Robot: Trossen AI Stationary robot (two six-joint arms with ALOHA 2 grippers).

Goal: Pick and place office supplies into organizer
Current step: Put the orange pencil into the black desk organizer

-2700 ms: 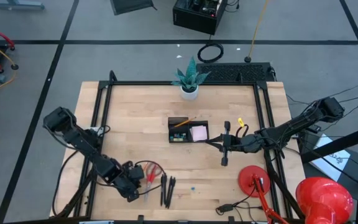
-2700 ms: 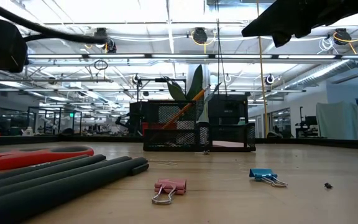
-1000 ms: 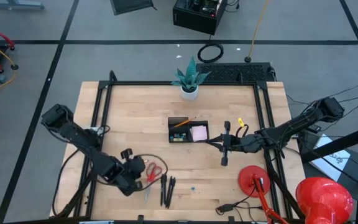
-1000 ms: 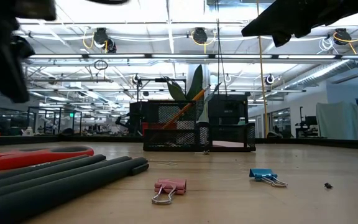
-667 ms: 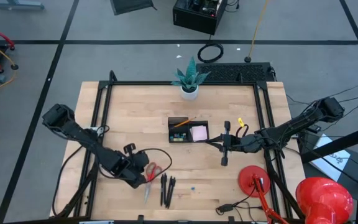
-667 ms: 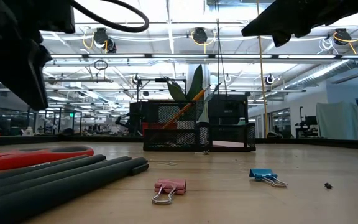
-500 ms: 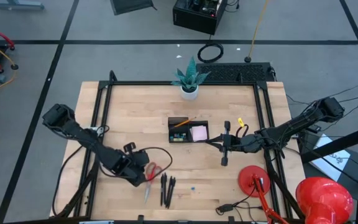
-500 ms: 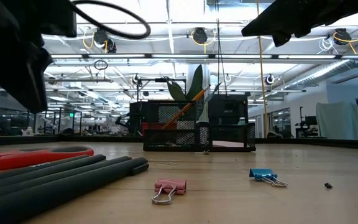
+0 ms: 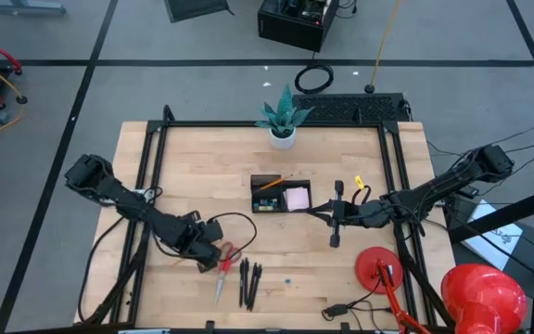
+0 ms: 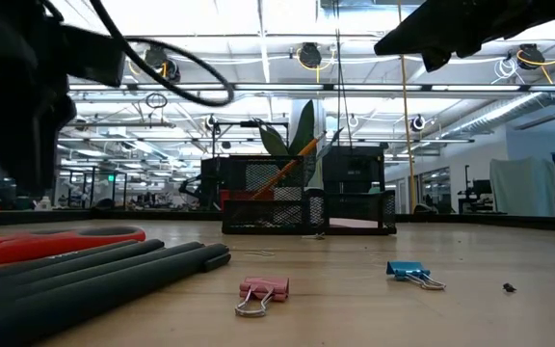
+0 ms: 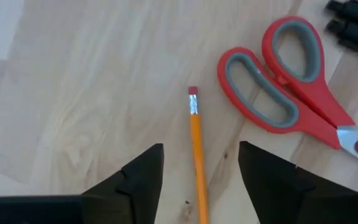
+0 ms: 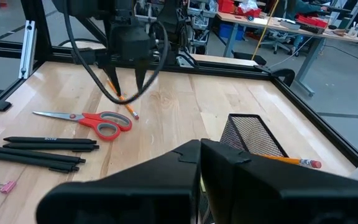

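My left gripper (image 11: 199,158) is open and points down over the near left part of the table (image 9: 209,254). Its fingers stand on either side of an orange pencil (image 11: 197,155) that lies flat on the wood (image 12: 124,102) and do not touch it. Red-handled scissors (image 11: 291,93) lie flat right beside the pencil (image 9: 225,262). Four black pens (image 9: 248,278) lie to their right. The black mesh organizer (image 9: 281,195) sits mid-table and holds another pencil and a pink pad. My right gripper (image 12: 201,149) is shut and hovers just right of the organizer (image 9: 318,215).
A potted plant (image 9: 281,130) stands at the far edge. A red round-based object (image 9: 378,269) sits near right. A pink binder clip (image 10: 263,289) and a blue clip (image 10: 408,272) lie near the front edge, and a small yellow tag hangs on my right arm's cable.
My left gripper has moved toward the far edge and a little to the right, ending next to the scissors' handles, and it has come higher. My right arm has kept still. No object has moved.
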